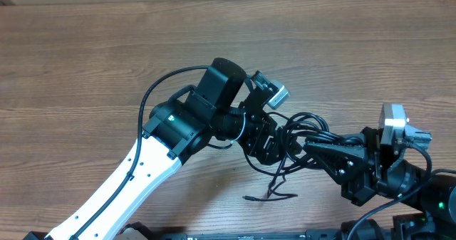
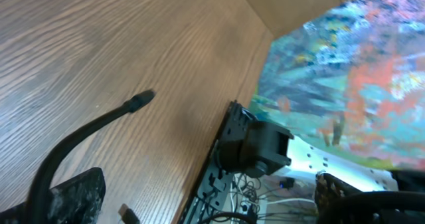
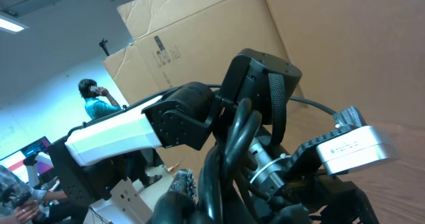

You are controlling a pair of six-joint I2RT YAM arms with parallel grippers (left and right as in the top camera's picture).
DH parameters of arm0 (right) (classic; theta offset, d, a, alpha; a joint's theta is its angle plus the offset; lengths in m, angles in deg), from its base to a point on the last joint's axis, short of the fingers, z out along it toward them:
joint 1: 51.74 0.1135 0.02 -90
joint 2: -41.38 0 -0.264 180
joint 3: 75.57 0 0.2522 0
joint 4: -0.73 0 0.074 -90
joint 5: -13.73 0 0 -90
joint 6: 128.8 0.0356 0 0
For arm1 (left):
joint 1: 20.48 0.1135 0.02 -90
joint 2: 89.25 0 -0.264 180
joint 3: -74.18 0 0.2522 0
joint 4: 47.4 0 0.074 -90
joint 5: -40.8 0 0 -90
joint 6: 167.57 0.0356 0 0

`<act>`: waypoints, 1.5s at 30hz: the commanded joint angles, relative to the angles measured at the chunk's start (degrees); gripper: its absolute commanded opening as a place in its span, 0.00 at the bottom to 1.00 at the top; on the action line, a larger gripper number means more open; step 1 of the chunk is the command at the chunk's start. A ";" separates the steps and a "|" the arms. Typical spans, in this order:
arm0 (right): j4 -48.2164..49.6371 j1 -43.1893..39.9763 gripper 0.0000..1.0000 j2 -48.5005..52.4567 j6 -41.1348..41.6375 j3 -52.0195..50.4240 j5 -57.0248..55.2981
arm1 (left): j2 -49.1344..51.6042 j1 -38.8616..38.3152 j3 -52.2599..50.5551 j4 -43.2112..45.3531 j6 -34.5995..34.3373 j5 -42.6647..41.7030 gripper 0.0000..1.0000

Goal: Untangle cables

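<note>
Brown wood-grain table (image 1: 85, 55) fills the overhead view. There the left gripper (image 1: 265, 142) and right gripper (image 1: 308, 147) meet at a black knot of cables (image 1: 303, 122), with loose strands trailing down onto the wood nearer the robot. The left jaws are buried in the tangle, wide open.

The left wrist view alone shows one cable curving up to its plug (image 2: 141, 100) over the table, beside a scuffed finger (image 2: 73, 196).

The right wrist view shows the cables looping up thickly from between its narrow jaws, pinched there. Cardboard boxes (image 3: 199, 31) stand behind.
</note>
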 commanded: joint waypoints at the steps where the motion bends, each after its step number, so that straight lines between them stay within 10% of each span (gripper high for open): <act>1: 0.63 -0.02 0.04 -0.50 0.20 1.01 0.24 | -0.22 -0.48 0.00 -0.33 -2.29 5.44 1.00; 9: 0.37 -0.04 0.04 -0.50 0.15 1.01 2.12 | 0.83 1.14 0.00 -11.39 -19.78 29.40 0.90; 15: 0.07 -0.04 0.04 -0.50 0.15 1.01 2.16 | 3.06 6.93 0.00 -17.57 -28.65 31.71 0.90; 45: -21.92 -0.04 0.04 -0.50 -20.98 1.01 1.03 | 5.29 25.46 0.00 -22.12 -19.98 29.68 1.00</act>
